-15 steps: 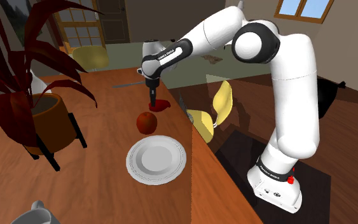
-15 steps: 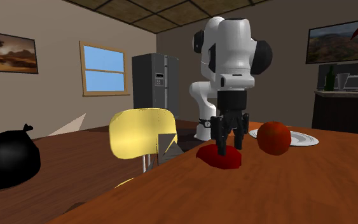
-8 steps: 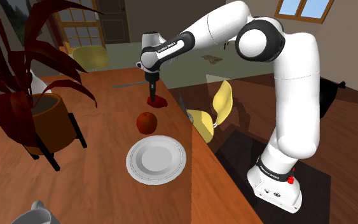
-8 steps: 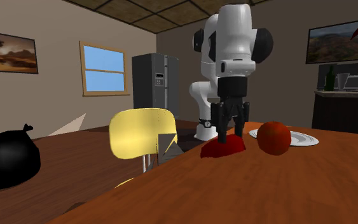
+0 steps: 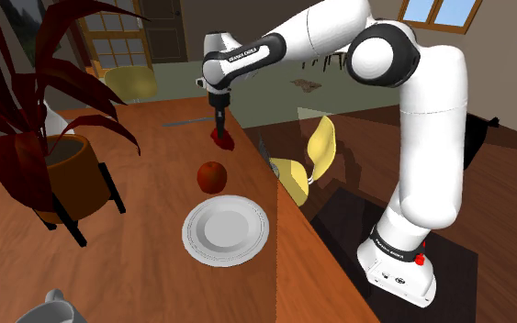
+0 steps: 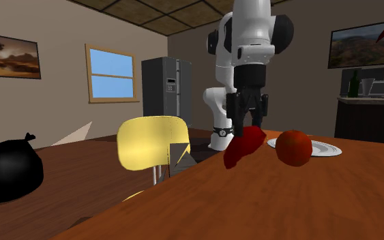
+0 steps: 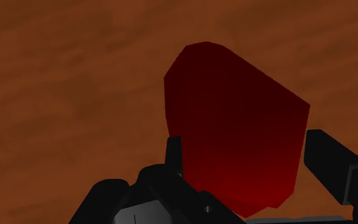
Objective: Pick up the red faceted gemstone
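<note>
Wrist view: red gemstone clasped in claw, tilted, above table.

red gem clasped in black hand, brown tabletop

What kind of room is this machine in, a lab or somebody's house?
Most likely a home's kitchen or dining area: a tall grey refrigerator stands by the wall, a yellow chair stands at a wooden table, and a white plate lies on it.
</note>
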Robot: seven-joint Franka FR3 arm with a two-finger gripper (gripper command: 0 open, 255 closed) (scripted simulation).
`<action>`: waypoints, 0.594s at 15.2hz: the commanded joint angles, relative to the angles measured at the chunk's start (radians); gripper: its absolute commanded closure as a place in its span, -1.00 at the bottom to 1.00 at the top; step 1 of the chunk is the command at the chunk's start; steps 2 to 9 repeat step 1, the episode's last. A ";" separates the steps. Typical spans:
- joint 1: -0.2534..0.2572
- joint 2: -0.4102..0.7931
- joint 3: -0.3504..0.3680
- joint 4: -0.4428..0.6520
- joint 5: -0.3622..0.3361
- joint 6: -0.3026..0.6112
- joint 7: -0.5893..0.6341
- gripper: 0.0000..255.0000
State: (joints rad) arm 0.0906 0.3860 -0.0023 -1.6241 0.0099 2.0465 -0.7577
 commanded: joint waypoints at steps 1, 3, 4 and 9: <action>0.000 0.000 0.000 0.008 0.000 -0.008 0.001 1.00; 0.000 0.000 0.000 0.008 0.000 -0.008 0.001 1.00; 0.000 0.000 0.000 0.008 0.000 -0.008 0.001 1.00; 0.000 0.000 0.000 0.008 0.000 -0.008 0.001 1.00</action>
